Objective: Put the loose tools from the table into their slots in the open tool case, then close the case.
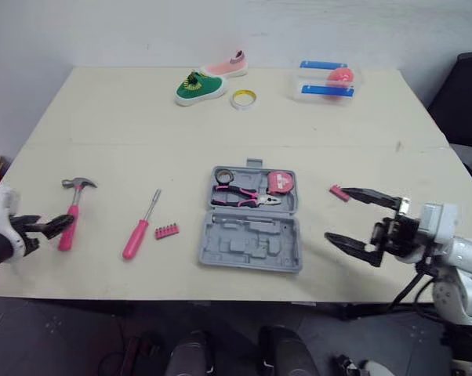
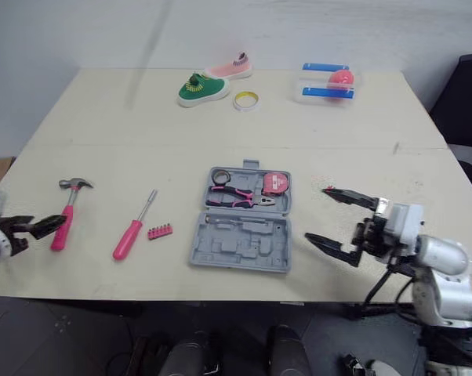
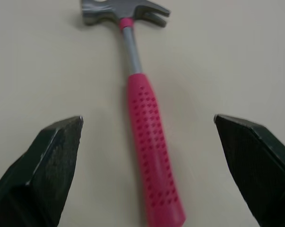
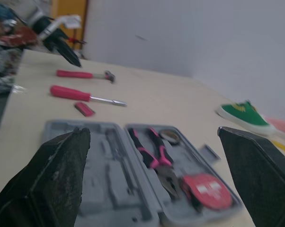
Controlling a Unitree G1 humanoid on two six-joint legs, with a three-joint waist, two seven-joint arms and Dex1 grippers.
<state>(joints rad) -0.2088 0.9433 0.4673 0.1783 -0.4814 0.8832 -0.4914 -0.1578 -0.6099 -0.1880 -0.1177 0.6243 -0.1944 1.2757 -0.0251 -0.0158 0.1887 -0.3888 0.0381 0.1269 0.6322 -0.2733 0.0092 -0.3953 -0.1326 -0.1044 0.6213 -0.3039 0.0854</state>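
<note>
**Hammer pickup: left hand lined up at the grip end**

1. Location of items. The hammer (image 1: 71, 213) lies flat on the worktop (image 1: 126, 117), near the robot's left edge and well apart from the case (image 1: 250, 244). The case sits open at the centre, with pliers (image 1: 244, 196) and a tape measure (image 1: 280, 182) already seated in its far half. Its near half shows empty moulded slots. A screwdriver (image 1: 140, 225) and a bit strip (image 1: 166, 230) lie loose between hammer and case. A small pink piece (image 1: 339, 193) lies to the right of the case.

2. Governing relation. The hammer's long axis runs roughly front to back, with the steel head away from the robot and the pink grip end toward it. The left hand (image 1: 54, 232) is at that grip end and is by far the nearer hand. In the left wrist view the handle runs straight ahead between the two fingers (image 3: 52, 156), along the hand's own pointing direction.

3. Hand state.
   - Left hand: spread wide, one finger on each side of the grip, touching nothing.
   - Right hand (image 1: 335, 212): spread, empty, held just right of the case, with the pink piece close by its far finger.

4. Likely next step. Advance and lower the left hand so the fingers close across the grip. A hold near the end may let the heavy head droop.
</note>
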